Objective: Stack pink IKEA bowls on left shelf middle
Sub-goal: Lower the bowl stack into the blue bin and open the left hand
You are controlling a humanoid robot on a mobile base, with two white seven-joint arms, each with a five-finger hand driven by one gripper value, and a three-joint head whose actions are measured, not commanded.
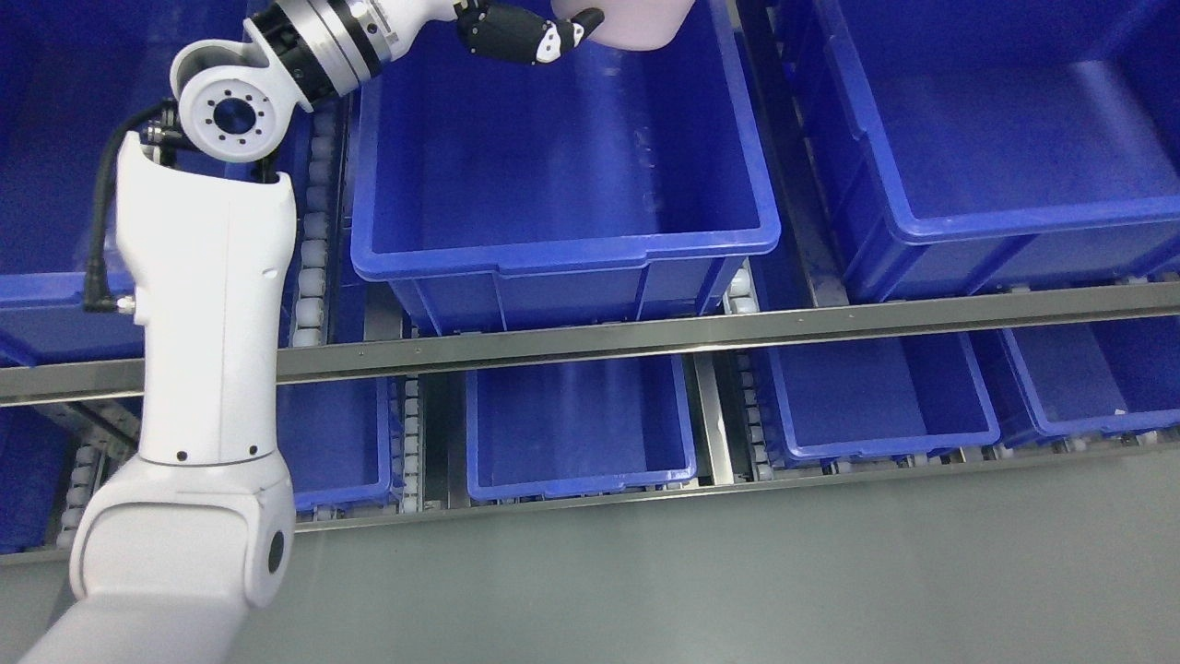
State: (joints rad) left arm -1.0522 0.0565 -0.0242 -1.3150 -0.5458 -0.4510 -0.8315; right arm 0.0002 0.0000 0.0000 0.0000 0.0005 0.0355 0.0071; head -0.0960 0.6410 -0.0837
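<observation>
Nearest your camera, the white left arm rises from the lower left corner, bends at its round elbow joint and reaches across to the top of the head view. At its end you see the left robot hand, black with a white patch, its dark fingers closed against the rim of the pink bowl, so the robot hand is grasping the bowl. You can see only the lower part of that bowl, because the top edge of the view cuts it off. It hangs pale and rounded above the far end of the large blue bin in the middle of the upper shelf level; whether it touches the bin floor or wall you cannot tell.

Moving outward, this bin sits on roller tracks that run along its left side, and its front lip stands just behind a metal shelf rail crossing the whole view. To its right lies another large blue bin, and to its left a further blue bin is partly hidden by the arm. Below the rail, on the lower level, you see smaller blue bins: one in the centre and one to the right. Grey floor fills the bottom of the view.
</observation>
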